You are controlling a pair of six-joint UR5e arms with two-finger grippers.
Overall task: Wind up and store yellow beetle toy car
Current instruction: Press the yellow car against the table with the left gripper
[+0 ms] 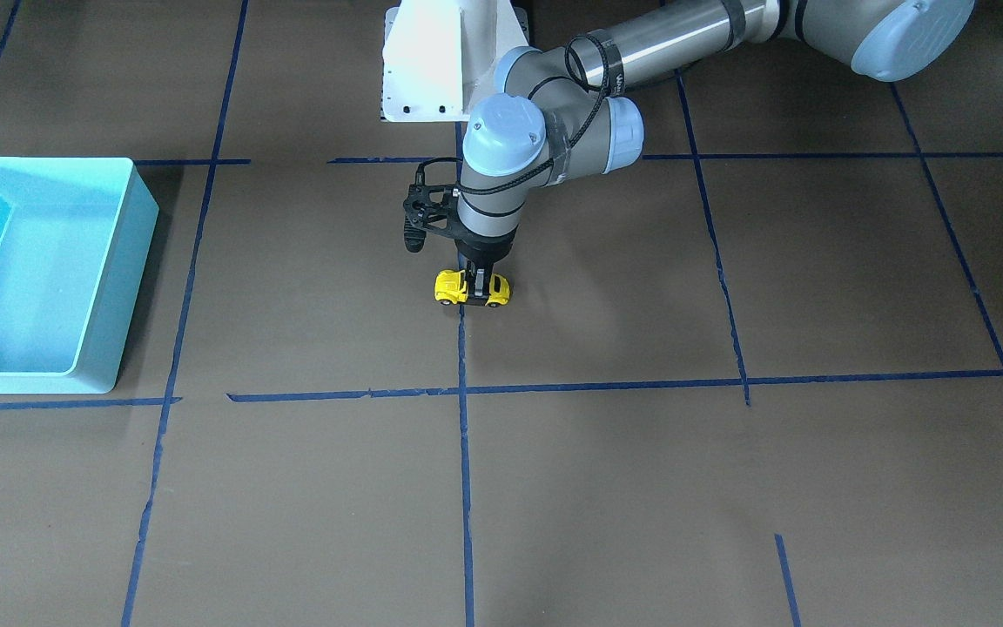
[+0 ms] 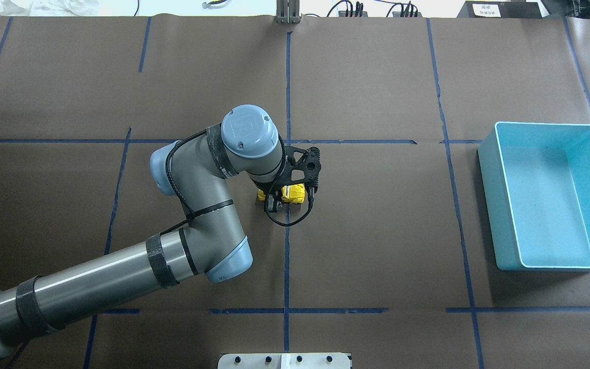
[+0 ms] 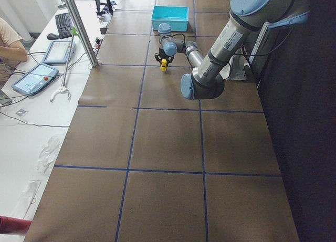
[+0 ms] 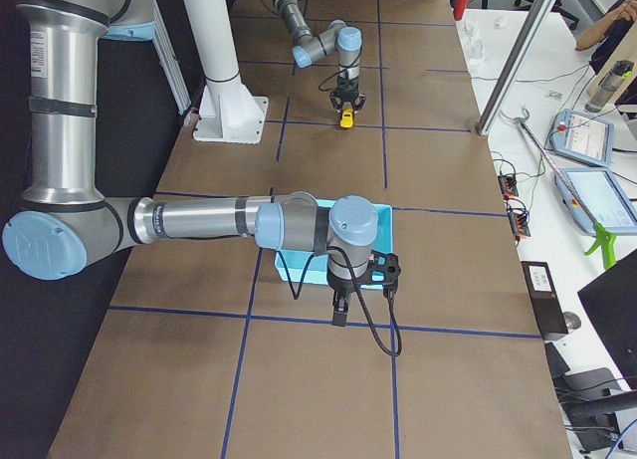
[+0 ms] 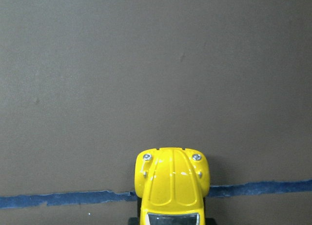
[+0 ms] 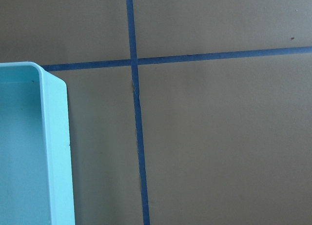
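Left gripper (image 1: 478, 285) stands straight down at the middle of the table (image 2: 377, 230), its fingers pinching the car (image 1: 447, 286) across its sides, wheels apparently on the paper. The step in hand looks like the wind-up. It would go best with firm downward pressure so the wheels bite, a straight drag toward the car's tail along its own axis, and a hold low enough that the body neither tips nor slips out. The bin (image 2: 487, 205) sits at 3 o'clock from the car in the overhead view, well apart. Much is hard to read: the wrist housing covers most of the car from overhead, the left wrist view shows only the bonnet at 6 o'clock over a tape line (image 5: 63, 199), and wheel contact cannot be confirmed. Right gripper (image 4: 340, 310) shows only in the right side view, near the bin, and whether it is spread or pressed together cannot be told.
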